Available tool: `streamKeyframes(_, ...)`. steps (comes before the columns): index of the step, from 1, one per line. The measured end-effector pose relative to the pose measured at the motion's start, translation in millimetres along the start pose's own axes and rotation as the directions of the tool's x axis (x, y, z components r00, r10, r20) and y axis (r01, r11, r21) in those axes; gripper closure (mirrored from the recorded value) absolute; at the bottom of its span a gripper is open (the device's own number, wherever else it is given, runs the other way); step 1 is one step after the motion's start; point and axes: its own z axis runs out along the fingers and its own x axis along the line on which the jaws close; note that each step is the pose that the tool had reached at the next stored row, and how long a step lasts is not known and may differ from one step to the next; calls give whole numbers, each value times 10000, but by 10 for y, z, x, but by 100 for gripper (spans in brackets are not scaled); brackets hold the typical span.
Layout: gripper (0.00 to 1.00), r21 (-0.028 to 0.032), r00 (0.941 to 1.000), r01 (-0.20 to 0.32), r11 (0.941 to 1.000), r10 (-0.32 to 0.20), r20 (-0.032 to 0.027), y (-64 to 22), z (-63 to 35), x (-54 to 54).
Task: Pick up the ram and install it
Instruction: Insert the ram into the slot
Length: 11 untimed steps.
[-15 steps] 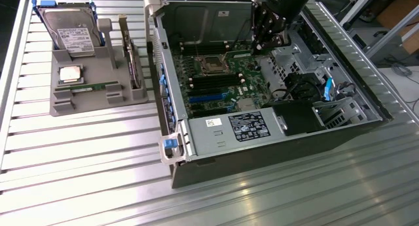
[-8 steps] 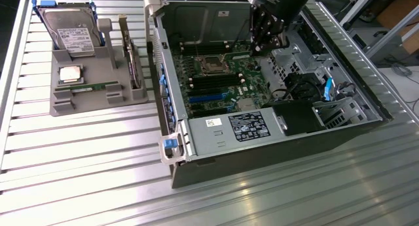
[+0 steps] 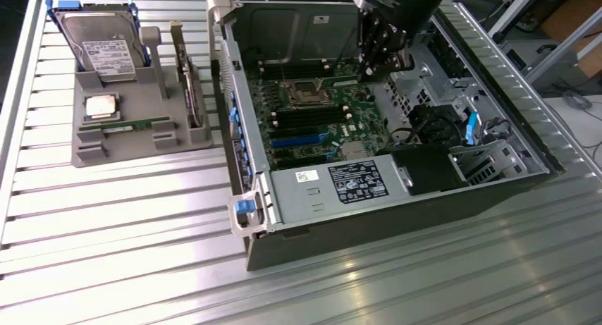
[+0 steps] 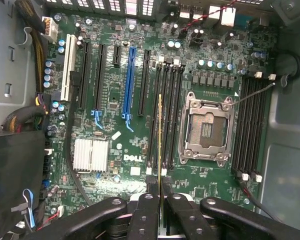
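Gripper [image 4: 160,186] over the open computer case [image 3: 526,138], fingers [image 4: 149,187] pressed nearly together, pinching the ram [image 4: 160,135] edge-on between them. The stick stands upright in the grip, above the bank of memory slots [image 4: 166,112] just beside the empty processor socket [image 4: 206,127] on the motherboard [image 4: 115,145]. Contact with a slot: cannot tell. Second ram stick [image 3: 120,127] lies in the grey holder [image 3: 141,92] outside the case, at the exterior view's left.

Open computer case [image 3: 376,191] on a ribbed metal table [image 3: 123,254], motherboard [image 3: 320,120] exposed, robot arm [image 3: 400,29] reaching inside, grey holder tray [image 3: 123,145] at the exterior view's left carrying hard drive [image 3: 103,46], processor chip [image 3: 101,106], ram [image 3: 118,126].
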Motion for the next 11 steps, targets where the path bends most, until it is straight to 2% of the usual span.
streamKeyframes(11, 87, 0, 10000, 0, 10000, 0, 1, 11, 48, 2)
